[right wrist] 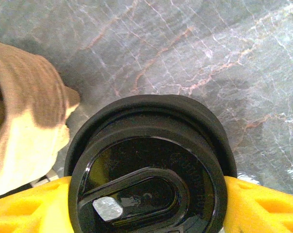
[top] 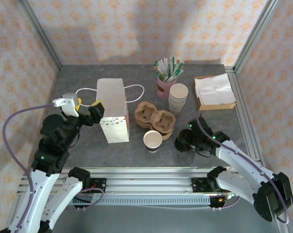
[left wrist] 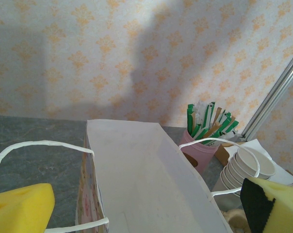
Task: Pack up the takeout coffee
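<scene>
My right pincer (right wrist: 147, 196) straddles the black lid (right wrist: 146, 165) on the worktop (right wrist: 195, 43), beside the carrier (top: 155, 118). The takeout coffee cup (top: 153, 139) stands lidless just before that carrier. My left pincer (left wrist: 149, 206), released wide, hangs at the paper bag's left side. Next, I judge: lift the lid and seat it squarely on the cup.

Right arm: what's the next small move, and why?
Probably close the right gripper firmly on the black lid before any lift. Its yellow fingers flank the lid on both sides, but a firm pinch isn't evident. The paper cup nearby stands lidless, so the lid likely goes there.
</scene>
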`<state>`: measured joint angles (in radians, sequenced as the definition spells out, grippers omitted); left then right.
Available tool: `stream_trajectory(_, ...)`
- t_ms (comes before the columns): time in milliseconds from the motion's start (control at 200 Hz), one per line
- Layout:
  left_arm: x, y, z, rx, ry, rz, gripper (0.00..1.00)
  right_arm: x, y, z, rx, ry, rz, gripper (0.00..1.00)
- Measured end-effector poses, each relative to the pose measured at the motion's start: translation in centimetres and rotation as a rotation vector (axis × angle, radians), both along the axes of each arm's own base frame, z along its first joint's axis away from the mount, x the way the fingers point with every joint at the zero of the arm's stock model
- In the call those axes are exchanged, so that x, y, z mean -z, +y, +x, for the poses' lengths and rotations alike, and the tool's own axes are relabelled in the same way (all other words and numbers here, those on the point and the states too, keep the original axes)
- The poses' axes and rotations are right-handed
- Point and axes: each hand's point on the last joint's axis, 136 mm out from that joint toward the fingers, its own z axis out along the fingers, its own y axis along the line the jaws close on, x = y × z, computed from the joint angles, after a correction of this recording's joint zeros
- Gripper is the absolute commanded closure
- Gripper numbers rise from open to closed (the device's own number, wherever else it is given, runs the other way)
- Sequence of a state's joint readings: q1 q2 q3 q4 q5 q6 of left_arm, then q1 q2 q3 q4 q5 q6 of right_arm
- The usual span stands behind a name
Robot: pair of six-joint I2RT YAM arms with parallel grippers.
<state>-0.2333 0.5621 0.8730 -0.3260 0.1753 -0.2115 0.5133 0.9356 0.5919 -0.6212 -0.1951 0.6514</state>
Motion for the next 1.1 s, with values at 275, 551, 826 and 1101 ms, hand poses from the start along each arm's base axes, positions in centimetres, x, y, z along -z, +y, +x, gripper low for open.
stream_trajectory(275,0.1,0.0,0.1,0.000,0.003,0.001,0.00,-5.6,0.0,0.6,-0.077,-0.076,-0.036,0.32)
stream_trajectory(551,0.1,0.0,0.1,0.000,0.004,0.001,0.00,-13.8,5.0,-0.4,-0.393,-0.176,-0.130,0.32)
stream_trajectory(826,0.1,0.0,0.1,0.000,0.003,0.001,0.00,-12.0,12.3,-2.8,-0.690,-0.080,-0.270,0.32)
stream_trajectory(1101,0.1,0.0,0.1,0.000,0.003,0.001,0.00,-8.6,13.6,-2.7,-0.747,0.009,-0.357,0.32)
